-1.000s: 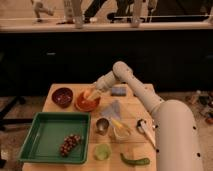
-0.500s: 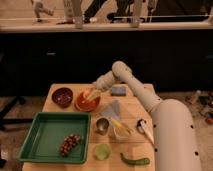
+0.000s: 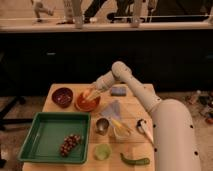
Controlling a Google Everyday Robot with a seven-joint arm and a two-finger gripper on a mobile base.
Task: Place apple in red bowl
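The red bowl (image 3: 86, 103) sits on the wooden table at the back, right of a darker maroon bowl (image 3: 62, 96). My gripper (image 3: 90, 95) reaches down over the red bowl's upper right part, right at or inside it. The apple is not separately visible; an orange-red patch at the gripper tip blends with the bowl, so I cannot tell whether the apple is held or lies in the bowl.
A green tray (image 3: 50, 136) with dark red grapes (image 3: 70, 143) is at the front left. A metal cup (image 3: 102, 125), a clear cup (image 3: 120, 131), a green cup (image 3: 102, 151), a green pepper (image 3: 134, 160), a blue sponge (image 3: 118, 90) and a spoon-like utensil (image 3: 144, 130) lie to the right.
The gripper stays over the red bowl with almost no visible movement; the other objects have not moved.
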